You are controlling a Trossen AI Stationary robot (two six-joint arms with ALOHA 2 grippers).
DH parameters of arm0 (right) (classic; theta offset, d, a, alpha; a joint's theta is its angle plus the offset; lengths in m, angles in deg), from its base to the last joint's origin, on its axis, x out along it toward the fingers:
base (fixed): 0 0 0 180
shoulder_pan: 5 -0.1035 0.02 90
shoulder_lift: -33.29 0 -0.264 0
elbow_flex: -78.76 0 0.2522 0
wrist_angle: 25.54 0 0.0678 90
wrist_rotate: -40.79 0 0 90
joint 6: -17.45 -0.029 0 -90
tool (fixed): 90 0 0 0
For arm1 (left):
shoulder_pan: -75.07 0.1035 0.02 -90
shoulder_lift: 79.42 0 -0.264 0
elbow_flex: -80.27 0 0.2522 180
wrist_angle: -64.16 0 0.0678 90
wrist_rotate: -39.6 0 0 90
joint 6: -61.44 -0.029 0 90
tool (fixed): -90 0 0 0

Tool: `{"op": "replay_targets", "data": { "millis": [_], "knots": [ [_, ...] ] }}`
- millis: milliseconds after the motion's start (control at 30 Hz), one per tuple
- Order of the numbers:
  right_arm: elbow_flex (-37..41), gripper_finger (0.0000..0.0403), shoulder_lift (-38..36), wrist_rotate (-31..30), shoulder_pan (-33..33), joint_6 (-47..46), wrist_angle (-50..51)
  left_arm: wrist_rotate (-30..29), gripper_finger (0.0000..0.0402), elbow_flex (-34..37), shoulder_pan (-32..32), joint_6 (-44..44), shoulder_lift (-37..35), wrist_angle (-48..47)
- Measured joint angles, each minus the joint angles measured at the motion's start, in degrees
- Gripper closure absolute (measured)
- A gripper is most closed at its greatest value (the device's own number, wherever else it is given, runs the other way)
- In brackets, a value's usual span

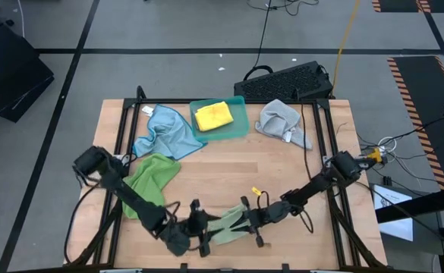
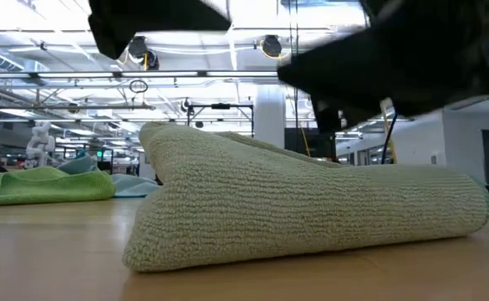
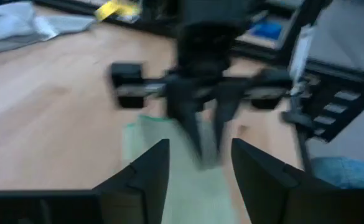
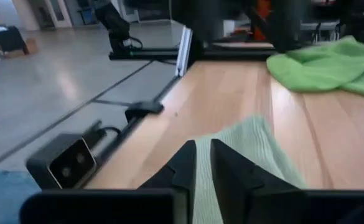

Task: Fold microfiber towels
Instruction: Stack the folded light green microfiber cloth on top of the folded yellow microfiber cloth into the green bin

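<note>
Nearest, at the tabletop's (image 1: 282,163) front edge, the pale green towel (image 1: 225,224) lies doubled over, plush and limp; it looks light, apt to sag and slide on smooth wood, so an edge or corner is the sensible hold. The left pincer (image 3: 197,163) hovers over its left part with fingers parted, gripping nothing. The right pincer (image 4: 201,163) sits at its right end, fingers nearly together, poised empty above the cloth. Behind, a brighter green towel (image 1: 152,180) sprawls crumpled by the left arm, close enough to snag. Farther back lie the light blue towel (image 1: 165,133), the yellow towel (image 1: 213,115) inside the teal tray (image 1: 241,125), and a grey towel (image 1: 281,121), the light blue one right against the tray.
</note>
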Motion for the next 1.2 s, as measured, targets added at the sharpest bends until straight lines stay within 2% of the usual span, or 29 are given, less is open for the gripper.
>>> {"op": "replay_targets", "data": {
  "millis": [133, 233, 333, 467, 600, 900, 1000, 1200],
  "knots": [
    [0.1, 0.0388, 3.2, 0.0, 0.1, 0.6, 0.0, -2.8, 0.0256, -0.1, -1.1, -5.5, 6.3, 12.1],
    [0.1, 0.04, 6.0, 0.0, 0.1, 1.6, -1.2, -3.7, 0.0275, 0.0, -0.9, -9.0, 10.5, 17.2],
    [0.0, 0.0401, 8.7, -0.1, 0.1, 1.5, -2.6, -3.8, 0.0291, -0.1, -0.3, -7.8, 13.9, 16.9],
    [-0.1, 0.0402, 11.2, -0.2, 0.1, -0.8, -5.5, -2.8, 0.0309, 0.0, 0.1, -0.9, 17.6, 13.2],
    [-0.1, 0.0402, 11.2, -0.2, -0.1, -1.1, -6.7, -2.8, 0.0319, 0.0, -0.2, 1.8, 18.0, 11.9],
    [1.8, 0.0401, 2.0, 1.6, -0.2, 2.4, -6.8, -2.9, 0.0332, -0.1, -2.0, -5.5, 12.4, 15.0],
    [2.1, 0.0401, 0.2, 1.5, -0.2, 4.3, -6.7, -4.5, 0.0332, -0.1, -1.8, -8.4, 12.1, 18.9],
    [2.1, 0.0401, 3.5, -1.4, 0.1, 6.1, -4.6, -3.7, 0.0332, -0.1, 0.3, -1.1, 17.7, 19.6]
  ]
}}
